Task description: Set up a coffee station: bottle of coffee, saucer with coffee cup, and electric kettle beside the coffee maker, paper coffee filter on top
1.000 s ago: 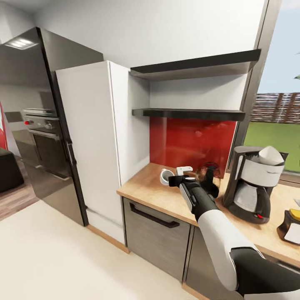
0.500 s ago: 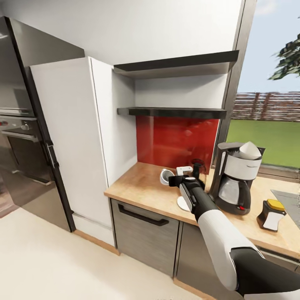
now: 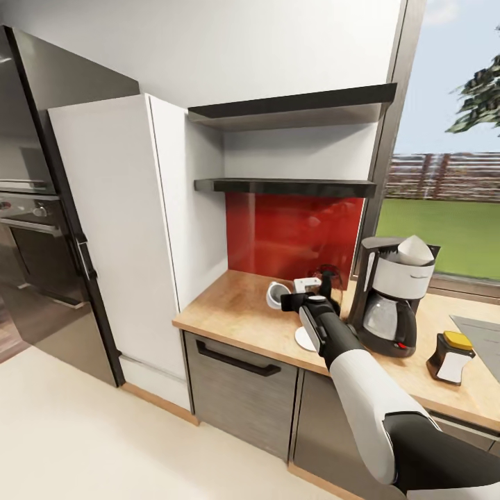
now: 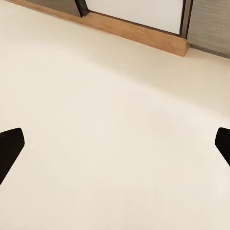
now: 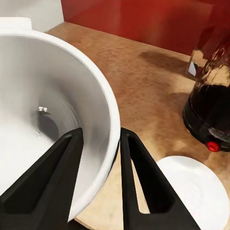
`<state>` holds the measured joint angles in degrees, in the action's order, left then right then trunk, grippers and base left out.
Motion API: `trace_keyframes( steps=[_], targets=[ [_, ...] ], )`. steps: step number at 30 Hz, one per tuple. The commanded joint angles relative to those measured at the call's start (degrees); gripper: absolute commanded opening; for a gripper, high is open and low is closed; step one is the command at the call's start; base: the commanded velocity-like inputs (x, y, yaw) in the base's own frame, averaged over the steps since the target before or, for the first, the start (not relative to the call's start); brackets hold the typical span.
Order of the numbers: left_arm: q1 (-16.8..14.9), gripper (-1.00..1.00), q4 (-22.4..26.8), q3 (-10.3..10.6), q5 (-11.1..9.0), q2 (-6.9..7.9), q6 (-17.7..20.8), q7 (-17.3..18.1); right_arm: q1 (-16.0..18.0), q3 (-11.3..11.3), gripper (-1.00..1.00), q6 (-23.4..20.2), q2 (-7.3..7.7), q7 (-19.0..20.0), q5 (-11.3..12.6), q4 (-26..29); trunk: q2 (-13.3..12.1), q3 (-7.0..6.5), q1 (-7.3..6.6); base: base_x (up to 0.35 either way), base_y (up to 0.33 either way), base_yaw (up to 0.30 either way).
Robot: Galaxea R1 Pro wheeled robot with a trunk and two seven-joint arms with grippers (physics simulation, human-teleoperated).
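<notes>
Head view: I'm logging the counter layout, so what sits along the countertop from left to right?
coffee cup held by the right tool → saucer → coffee maker topped with a paper filter → yellow-capped bottle.

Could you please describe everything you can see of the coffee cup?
The coffee cup is plain white, looks ceramic, and is empty. The right gripper pinches its rim, one finger inside, one outside, holding it tipped on its side above the wooden counter, not touching it. The saucer lies nearby, bare.
</notes>
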<state>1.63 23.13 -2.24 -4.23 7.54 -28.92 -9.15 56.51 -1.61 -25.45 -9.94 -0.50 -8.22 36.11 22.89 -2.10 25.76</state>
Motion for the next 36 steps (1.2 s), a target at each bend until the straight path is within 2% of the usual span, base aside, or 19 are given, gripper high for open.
trace_keyframes(
  steps=[1,18,24,36],
  targets=[
    [0.04,1.0,0.08,0.13,-0.43,0.02,-0.08,0.01,0.0,-0.2,-1.0,-0.26,-0.06,0.19,-0.45,0.18,0.03,0.01,0.02,0.0,0.0,0.0],
    [0.03,1.0,0.08,0.13,-0.43,0.1,-0.08,-0.03,0.0,-0.3,-1.0,-0.3,-0.06,0.15,-0.46,0.44,0.03,0.03,0.02,0.0,0.0,-0.011],
    [0.04,1.0,0.08,0.13,-0.43,0.1,-0.08,-0.04,0.0,-0.37,-1.0,-0.37,-0.06,0.15,-0.47,0.45,0.03,0.22,0.02,0.0,0.093,-0.229],
    [0.03,1.0,0.08,0.13,-0.43,0.1,-0.08,-0.06,0.0,-0.32,-1.0,-0.31,-0.06,0.15,-0.48,0.39,0.03,0.68,0.02,0.023,0.287,-0.267]
  ],
)
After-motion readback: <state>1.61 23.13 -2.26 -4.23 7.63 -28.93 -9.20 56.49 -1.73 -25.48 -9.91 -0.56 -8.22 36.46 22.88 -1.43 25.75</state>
